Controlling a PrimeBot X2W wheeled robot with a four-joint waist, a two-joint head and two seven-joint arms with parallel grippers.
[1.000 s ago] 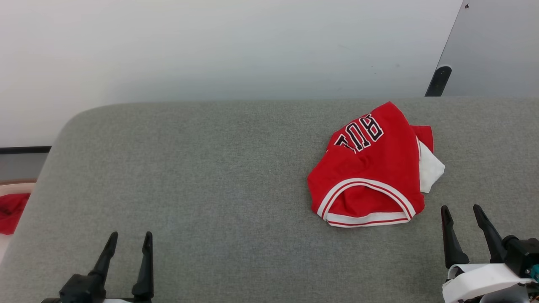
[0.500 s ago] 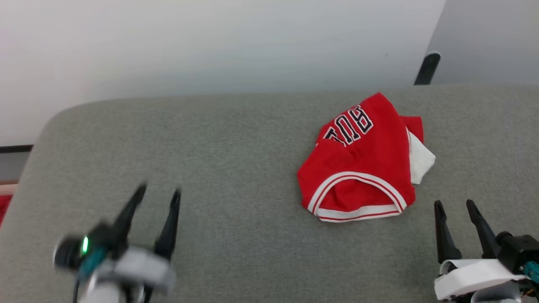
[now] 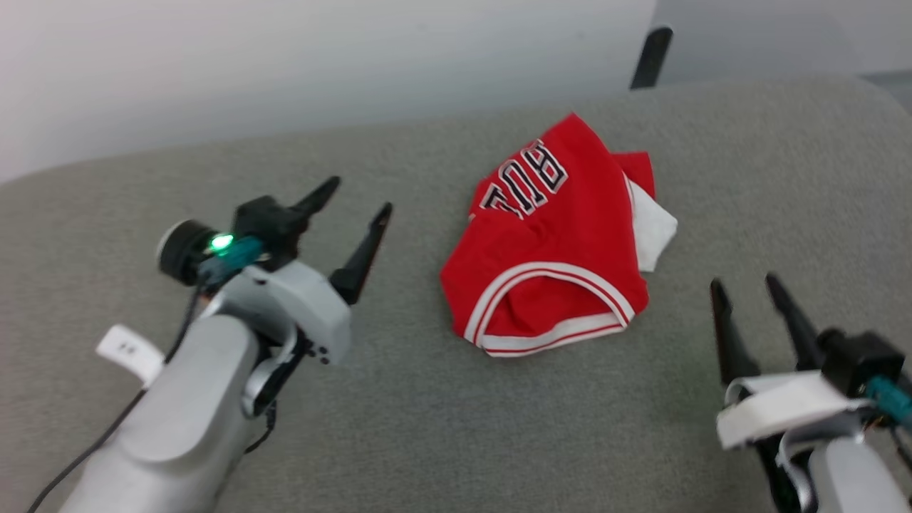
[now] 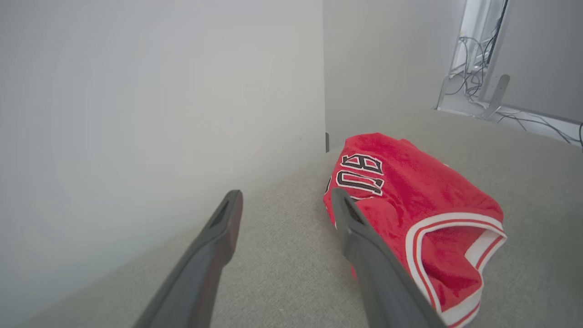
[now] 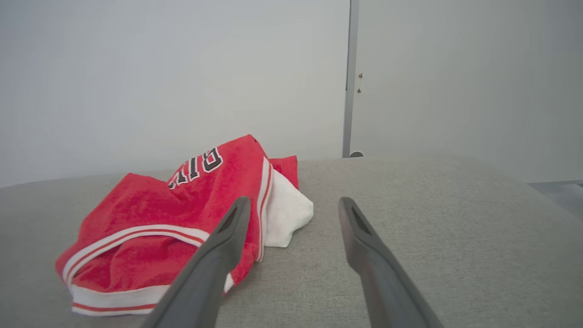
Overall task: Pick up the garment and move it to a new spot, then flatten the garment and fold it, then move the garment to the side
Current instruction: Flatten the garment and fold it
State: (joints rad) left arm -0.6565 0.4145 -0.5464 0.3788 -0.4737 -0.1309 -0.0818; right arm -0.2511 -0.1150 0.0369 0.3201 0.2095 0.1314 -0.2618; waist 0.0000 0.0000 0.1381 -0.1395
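Note:
The garment [image 3: 552,242], a small red jersey with white striped trim and black lettering, lies crumpled on the grey padded surface [image 3: 427,427], a white sleeve poking out on its right. My left gripper [image 3: 361,196] hovers open to the garment's left, fingers pointing toward it, nothing between them. My right gripper [image 3: 744,283] stands open just right of and below the garment, also empty. In the left wrist view the garment [image 4: 410,205] lies right of my open left gripper [image 4: 284,197]. In the right wrist view the garment [image 5: 182,209] lies left of my open right gripper [image 5: 294,202].
A pale wall [image 3: 285,64] rises behind the grey surface. A dark post [image 3: 650,57] stands past the far edge. Bare grey surface spreads left of and in front of the garment. Cables [image 4: 478,82] lie on the floor beyond the right end.
My left arm has swung up and to the right toward the garment. The head camera has turned, shifting the whole picture left and upward. The garment itself lies as before.

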